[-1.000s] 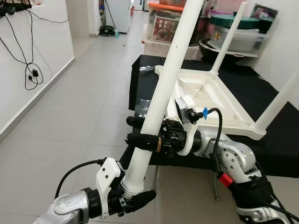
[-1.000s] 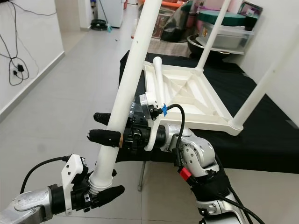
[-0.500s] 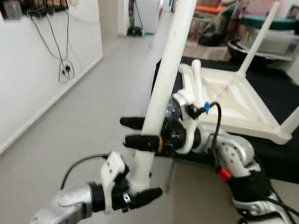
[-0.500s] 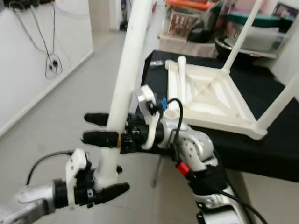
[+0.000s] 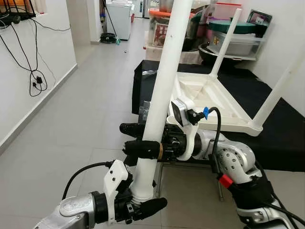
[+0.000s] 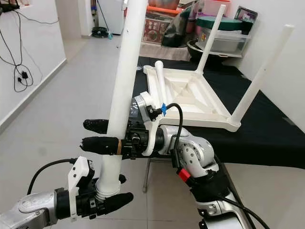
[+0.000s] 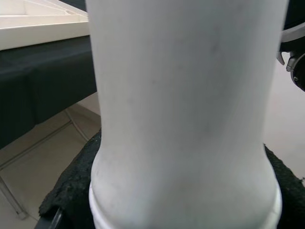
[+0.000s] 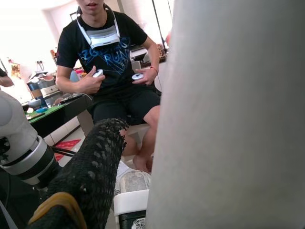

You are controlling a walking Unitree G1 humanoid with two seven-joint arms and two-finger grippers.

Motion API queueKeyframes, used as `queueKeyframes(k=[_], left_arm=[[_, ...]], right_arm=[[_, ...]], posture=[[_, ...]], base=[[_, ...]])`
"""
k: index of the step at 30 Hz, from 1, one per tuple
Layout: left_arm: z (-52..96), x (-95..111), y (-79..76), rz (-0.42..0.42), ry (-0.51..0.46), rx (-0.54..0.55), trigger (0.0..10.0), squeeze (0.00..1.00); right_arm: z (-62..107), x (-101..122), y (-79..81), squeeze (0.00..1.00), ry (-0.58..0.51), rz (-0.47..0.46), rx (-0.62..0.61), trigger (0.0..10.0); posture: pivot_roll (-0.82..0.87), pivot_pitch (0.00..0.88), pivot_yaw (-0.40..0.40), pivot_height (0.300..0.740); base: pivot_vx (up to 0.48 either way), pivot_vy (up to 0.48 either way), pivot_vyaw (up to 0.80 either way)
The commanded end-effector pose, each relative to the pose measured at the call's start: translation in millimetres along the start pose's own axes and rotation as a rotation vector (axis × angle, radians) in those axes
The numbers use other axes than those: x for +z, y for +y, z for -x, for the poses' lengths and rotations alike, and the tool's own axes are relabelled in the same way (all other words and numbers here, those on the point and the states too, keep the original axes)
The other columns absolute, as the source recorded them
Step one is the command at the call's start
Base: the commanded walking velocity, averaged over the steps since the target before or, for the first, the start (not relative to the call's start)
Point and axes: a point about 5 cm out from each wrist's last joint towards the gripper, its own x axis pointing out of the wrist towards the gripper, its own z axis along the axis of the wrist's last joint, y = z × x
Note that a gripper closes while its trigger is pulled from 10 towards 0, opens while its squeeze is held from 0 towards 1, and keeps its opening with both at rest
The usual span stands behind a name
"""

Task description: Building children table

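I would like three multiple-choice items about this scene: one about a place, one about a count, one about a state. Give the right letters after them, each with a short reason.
1. Where does the upturned white table lie?
A. on the black-covered surface
B. on the tiled floor
C. against the left wall

2. How many legs already stand up from the upturned table?
A. none
B. two
C. four

3. How is the loose white leg held?
A. it lies free on the floor
B. by the right end effector alone
C. by both end effectors

Answers:
1. A: the table rests upside down on the black-covered surface, above the floor.
2. B: one leg rises at the far corner, another at the near right corner.
3. C: the left end effector grips its lower end and the right end effector is closed around it higher up.
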Motion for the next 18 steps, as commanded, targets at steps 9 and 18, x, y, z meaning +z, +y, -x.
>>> queueKeyframes(k=[9, 18], left_arm=[[-2.8, -1.8, -3.8, 0.017, 0.015, -0.03, 10.0, 0.0], [0.0, -6.3, -0.7, 0.028, 0.043, -0.011, 10.0, 0.0]], right_arm=[[-8.4, -0.4, 0.0, 0.0, 0.024, -0.015, 0.021, 0.0], [-7.4, -1.4, 1.7, 0.0, 0.033, -0.016, 0.028, 0.0]], posture=[[0.09, 0.049, -0.11, 0.74], [0.09, 0.049, -0.11, 0.74]], base=[[0.0, 0.0, 0.0], [0.0, 0.0, 0.0]])
